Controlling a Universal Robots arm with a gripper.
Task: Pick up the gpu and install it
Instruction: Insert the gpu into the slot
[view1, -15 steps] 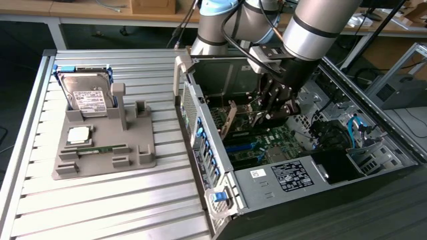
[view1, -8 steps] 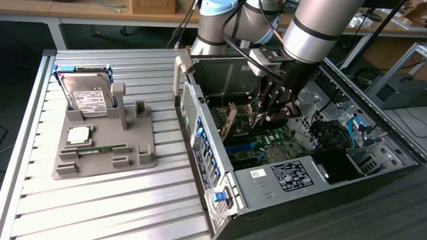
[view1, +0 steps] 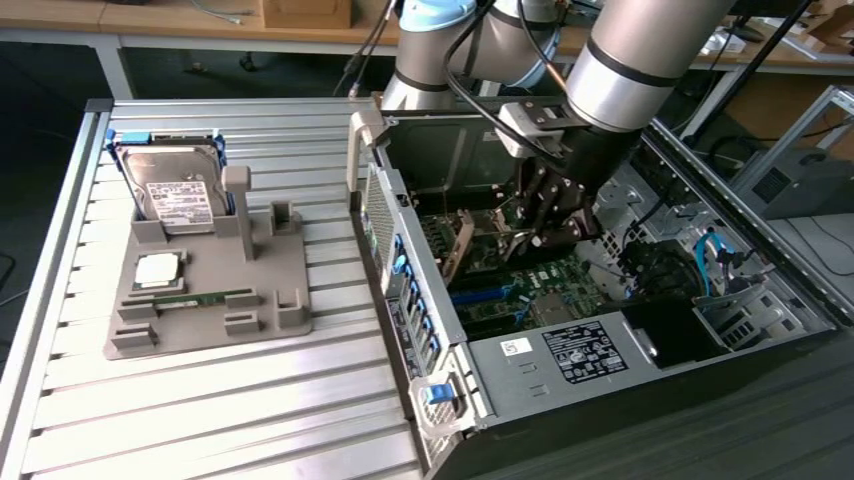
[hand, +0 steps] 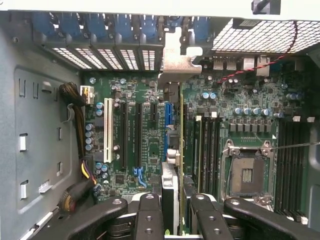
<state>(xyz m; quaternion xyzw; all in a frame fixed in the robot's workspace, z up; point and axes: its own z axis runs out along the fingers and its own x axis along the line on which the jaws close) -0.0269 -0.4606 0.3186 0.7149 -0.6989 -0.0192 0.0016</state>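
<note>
So the holder (view1: 287, 320) sits on the table (view1: 200, 410) at the exterior view's left, hard drive (view1: 180, 190) standing at its far end, cpu (view1: 158, 268) and memory stick (view1: 200, 298) lying in front of that. The case (view1: 534, 375) is just beside it on the right. Inside, the gpu (hand: 170, 185) stands edge-on in the gripper (hand: 177, 212), over the motherboard (hand: 145, 125).
</note>
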